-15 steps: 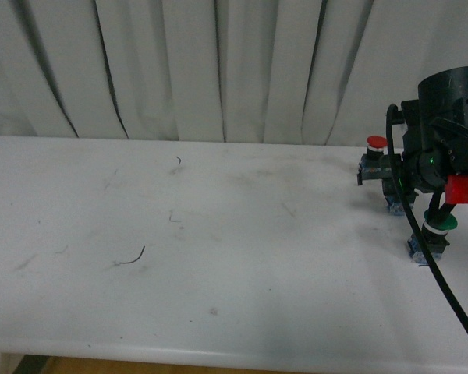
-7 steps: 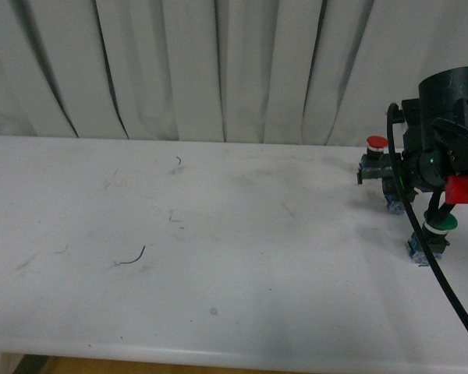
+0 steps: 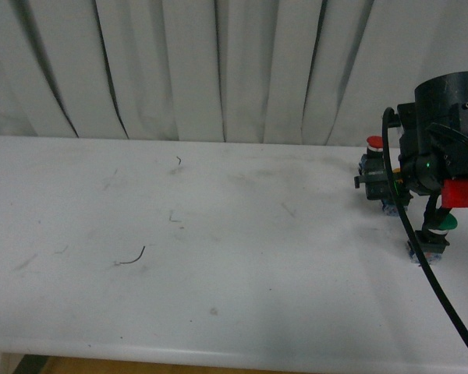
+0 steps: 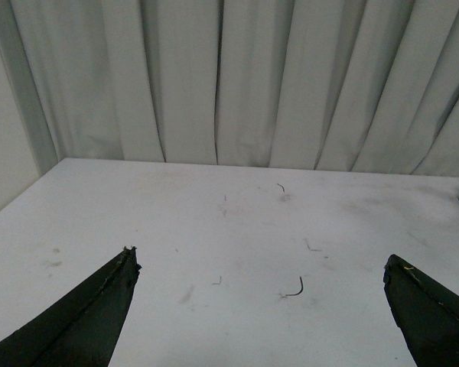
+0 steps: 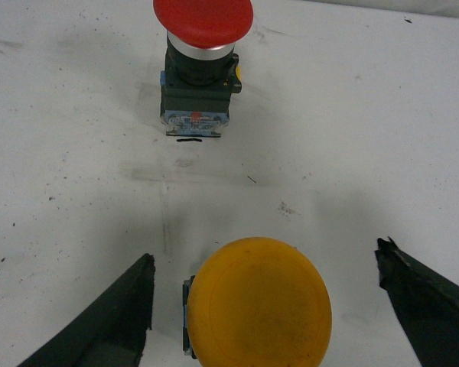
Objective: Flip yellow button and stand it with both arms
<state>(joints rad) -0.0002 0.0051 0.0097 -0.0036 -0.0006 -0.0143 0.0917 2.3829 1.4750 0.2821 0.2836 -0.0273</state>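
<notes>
The yellow button [image 5: 258,306] fills the right wrist view, its round yellow-orange cap turned toward the camera and a sliver of its blue block [image 5: 187,321] showing at one edge. My right gripper [image 5: 265,256] is open, one black finger on each side of the cap with a gap to both. In the front view the right arm [image 3: 443,148] stands at the table's far right and hides the yellow button. My left gripper [image 4: 260,264] is open over bare white table [image 4: 214,229] with nothing between its fingers. The left arm is outside the front view.
A red-capped button [image 5: 203,46] sits just beyond the yellow one, also seen as the red-capped button [image 3: 375,142] beside the right arm. A green-capped button [image 3: 441,225] stands near the right edge. A small dark wire scrap [image 3: 132,258] lies on the table [image 3: 218,234]; curtains hang behind.
The right arm has shifted slightly and its gripper has opened wider around the yellow button. Nothing has been taken hold of.
</notes>
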